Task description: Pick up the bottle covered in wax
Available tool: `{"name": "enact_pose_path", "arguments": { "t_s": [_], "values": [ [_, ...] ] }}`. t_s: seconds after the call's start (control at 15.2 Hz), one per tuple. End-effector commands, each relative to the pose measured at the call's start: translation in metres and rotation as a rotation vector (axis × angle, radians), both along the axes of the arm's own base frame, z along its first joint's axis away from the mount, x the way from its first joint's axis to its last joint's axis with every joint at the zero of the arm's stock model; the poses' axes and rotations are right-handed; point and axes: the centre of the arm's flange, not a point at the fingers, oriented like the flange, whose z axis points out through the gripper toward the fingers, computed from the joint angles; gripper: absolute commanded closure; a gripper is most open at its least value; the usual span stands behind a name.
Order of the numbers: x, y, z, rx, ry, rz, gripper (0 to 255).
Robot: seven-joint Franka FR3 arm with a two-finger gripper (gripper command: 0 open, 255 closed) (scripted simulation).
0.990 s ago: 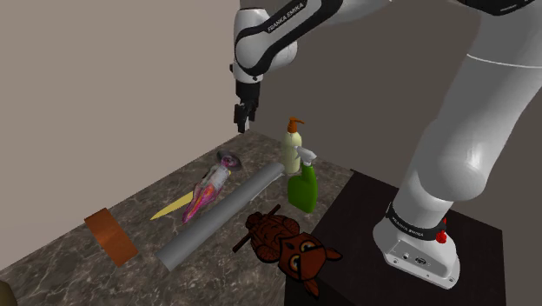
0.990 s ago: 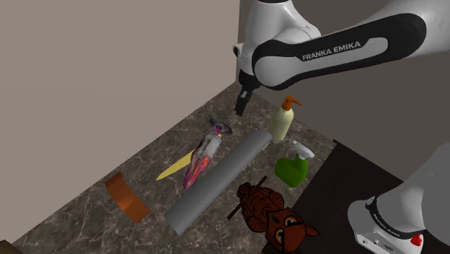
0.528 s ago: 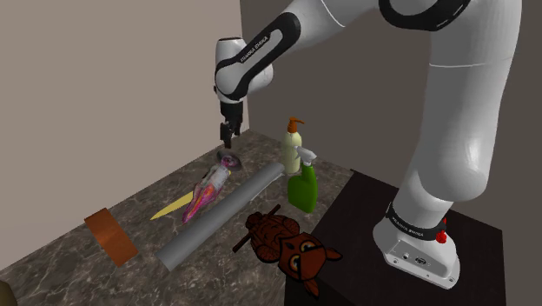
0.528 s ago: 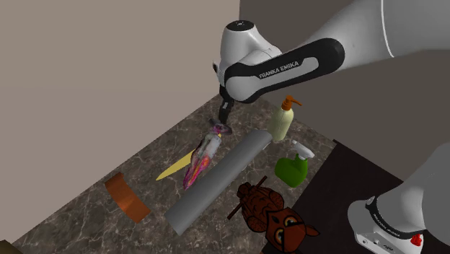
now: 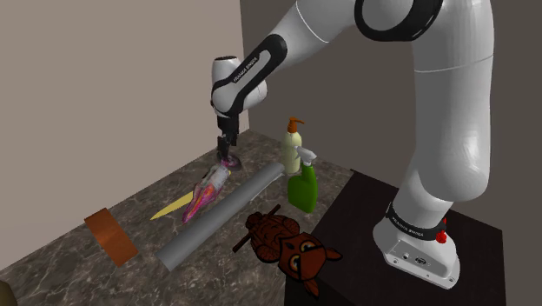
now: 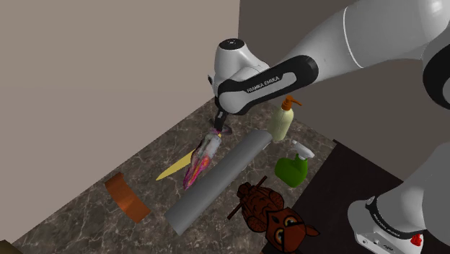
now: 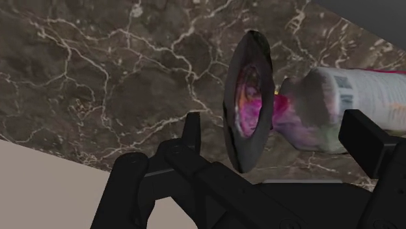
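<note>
In the shoulder view, the gripper [image 5: 228,149] hangs at the wall-side end of the wax-streaked bottle [image 5: 208,186]. The bottle lies on the marble counter [image 5: 143,228] beside a grey cylinder [image 5: 221,217]. The second exterior view shows the gripper [image 6: 218,124] low over that bottle end [image 6: 202,159]. In the wrist view, the fingers [image 7: 192,133] stand apart on either side of the bottle's flared end [image 7: 250,97], seemingly not touching it.

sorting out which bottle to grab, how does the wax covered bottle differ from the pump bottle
The wax-covered bottle lies on its side; the pump bottle stands upright. The wax-covered bottle is streaked pink and purple; the pump bottle is plain pale yellow with an orange pump. The open fingers of the gripper straddle the wax-covered bottle's flared end; the pump bottle stands clear of them. Both rest on the marble counter.
</note>
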Motion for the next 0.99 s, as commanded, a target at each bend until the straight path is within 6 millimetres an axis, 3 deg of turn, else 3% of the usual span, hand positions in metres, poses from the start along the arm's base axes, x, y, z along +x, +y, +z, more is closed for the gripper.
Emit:
{"name": "enact_pose_path", "arguments": {
  "t_s": [0.0, 0.13, 0.2, 0.79, 0.92],
  "values": [
    [0.0, 0.001, -0.008, 0.0, 0.0, 0.0, 0],
    [0.0, 0.001, -0.008, 0.0, 0.0, 0.0, 0],
    [0.0, 0.001, -0.008, 0.0, 0.0, 0.0, 255],
    [0.0, 0.001, -0.008, 0.0, 0.0, 0.0, 255],
    [0.0, 0.001, 0.002, 0.0, 0.0, 0.0, 255]
  ]
}}
